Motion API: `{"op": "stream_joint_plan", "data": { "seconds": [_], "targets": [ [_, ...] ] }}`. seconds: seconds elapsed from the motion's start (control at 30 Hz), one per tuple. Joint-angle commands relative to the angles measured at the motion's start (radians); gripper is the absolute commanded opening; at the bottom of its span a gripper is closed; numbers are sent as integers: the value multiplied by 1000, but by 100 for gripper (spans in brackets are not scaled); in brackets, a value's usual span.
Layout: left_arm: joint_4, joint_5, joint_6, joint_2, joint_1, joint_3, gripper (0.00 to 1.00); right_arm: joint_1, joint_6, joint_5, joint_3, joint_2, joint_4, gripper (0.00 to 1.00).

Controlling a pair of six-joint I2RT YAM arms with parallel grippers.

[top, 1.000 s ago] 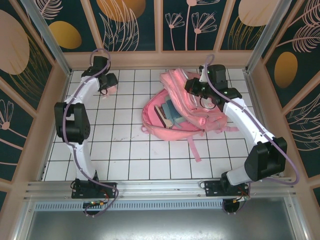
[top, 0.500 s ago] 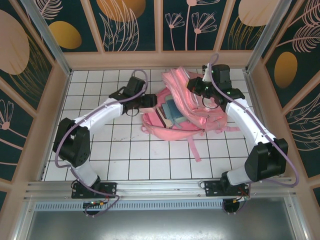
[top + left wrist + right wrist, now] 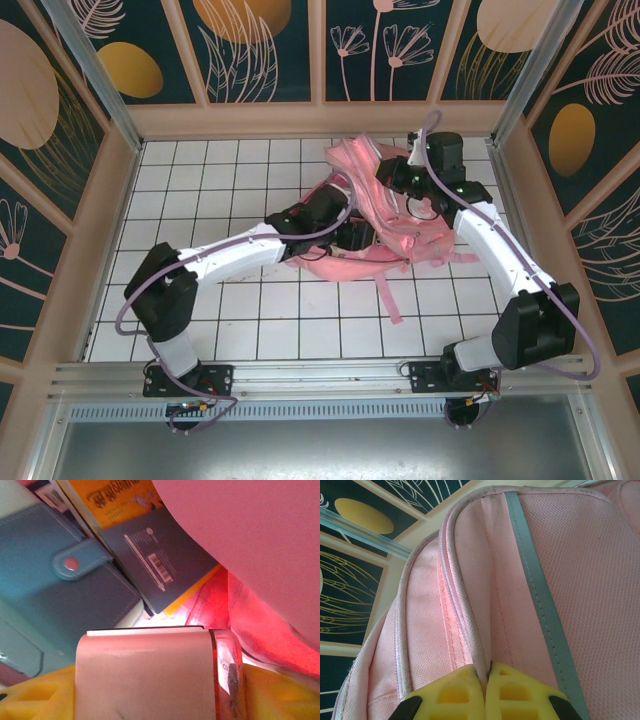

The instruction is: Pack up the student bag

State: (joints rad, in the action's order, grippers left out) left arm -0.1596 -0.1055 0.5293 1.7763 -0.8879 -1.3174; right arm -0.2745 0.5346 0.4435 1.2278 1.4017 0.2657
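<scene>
my left jaws are clamped on a small pink box (image 3: pixel 150 675), held between the yellow pads (image 3: pixel 30 700). they sit at the mouth of the bag (image 3: pixel 405 225), which lies toward 1 o'clock on the counter (image 3: pixel 240 310). my right jaws are pinched tight on a fold of the bag's cloth near the grey strip (image 3: pixel 540 595), at the 12 o'clock side of the opening, holding it up.

to do this well, i judge i should keep the box flat and low and slide it in over what is already packed. from my left wrist the open gap shows at about 4 o'clock, where the lining glows red. i should let go only when the box rests on something firm. the right pinch should stay lifted so the soft flap does not sag onto the box or snag its corner.

the box is hard and smooth, with a rounded glossy edge and faint scuffs, so it should glide. below it lies a blue wallet (image 3: pixel 65 595) with a snap tab; i think it is leather-like, though the view is very close. beside it are a dark matte book (image 3: pixel 155 560) with a barcode and an orange book (image 3: pixel 115 495), both flat and stiff. the bag is coarse woven cloth with piped seams, limp and quick to fold.
</scene>
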Motion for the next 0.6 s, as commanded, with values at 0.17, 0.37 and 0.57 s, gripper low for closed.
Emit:
{"op": "stream_joint_plan", "data": {
  "seconds": [0.17, 0.37, 0.57],
  "targets": [
    [54, 28, 0, 117, -27, -70, 39, 17, 34, 9, -7, -69, -80, 0],
    [-34, 175, 22, 188, -28, -110, 41, 17, 36, 15, -17, -79, -78, 0],
    [-31, 349, 43, 182, -28, -113, 41, 17, 48, 32, -35, -87, -93, 0]
  ]
}}
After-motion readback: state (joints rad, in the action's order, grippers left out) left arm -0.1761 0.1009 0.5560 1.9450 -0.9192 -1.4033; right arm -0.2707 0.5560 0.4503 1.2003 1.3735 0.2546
